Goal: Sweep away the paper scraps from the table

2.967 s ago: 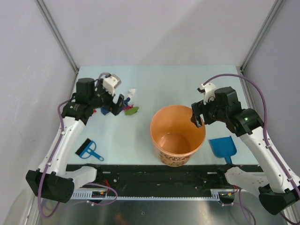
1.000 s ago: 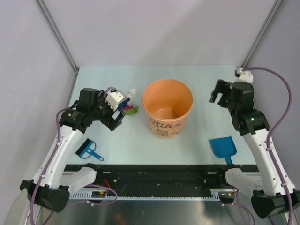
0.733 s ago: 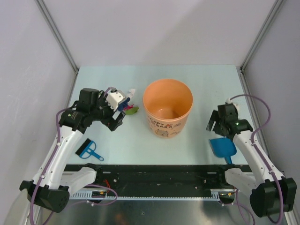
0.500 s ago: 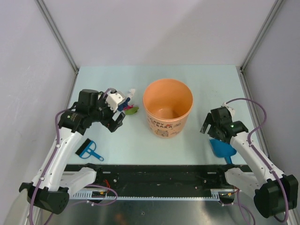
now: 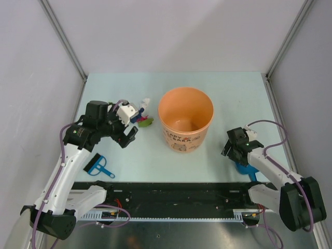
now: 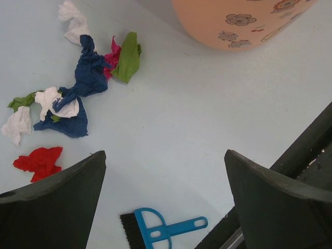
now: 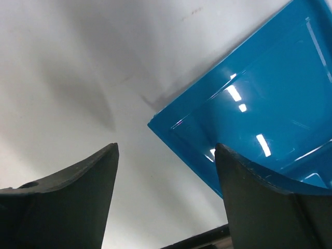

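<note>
The paper scraps (image 6: 72,88) lie clustered on the tabletop (image 5: 207,88) just left of the orange bucket (image 5: 185,116), beside the left gripper (image 6: 163,155), whose jaws are wide apart, while the right gripper (image 7: 166,148), jaws also apart, hangs low over the blue dustpan's (image 7: 259,104) corner.

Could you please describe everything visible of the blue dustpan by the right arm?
The dustpan looks like glossy bright blue plastic: a shallow tray with a low raised rim, catching glints of light. It lies flat on the pale table at its front right, handle toward the black front rail. The right gripper hangs open over one corner, hiding much of it from above; whether a finger touches it cannot be told.
</note>
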`<action>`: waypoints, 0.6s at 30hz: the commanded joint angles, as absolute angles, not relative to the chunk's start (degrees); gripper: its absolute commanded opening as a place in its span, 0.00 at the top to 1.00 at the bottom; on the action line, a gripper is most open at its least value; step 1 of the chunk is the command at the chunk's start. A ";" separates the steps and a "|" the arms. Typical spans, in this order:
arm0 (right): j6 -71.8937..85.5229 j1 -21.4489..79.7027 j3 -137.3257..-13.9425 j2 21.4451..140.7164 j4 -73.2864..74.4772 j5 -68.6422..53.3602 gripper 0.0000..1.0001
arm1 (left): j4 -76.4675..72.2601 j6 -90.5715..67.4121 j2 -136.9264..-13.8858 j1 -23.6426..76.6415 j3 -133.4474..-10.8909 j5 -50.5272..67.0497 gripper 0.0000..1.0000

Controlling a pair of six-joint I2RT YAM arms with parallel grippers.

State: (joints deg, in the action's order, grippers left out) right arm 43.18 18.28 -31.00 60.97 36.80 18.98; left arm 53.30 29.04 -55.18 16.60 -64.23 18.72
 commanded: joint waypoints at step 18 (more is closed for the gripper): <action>47.64 40.06 -27.60 65.92 25.15 10.82 1.00 | 54.23 30.76 -54.67 16.79 -66.62 20.92 0.00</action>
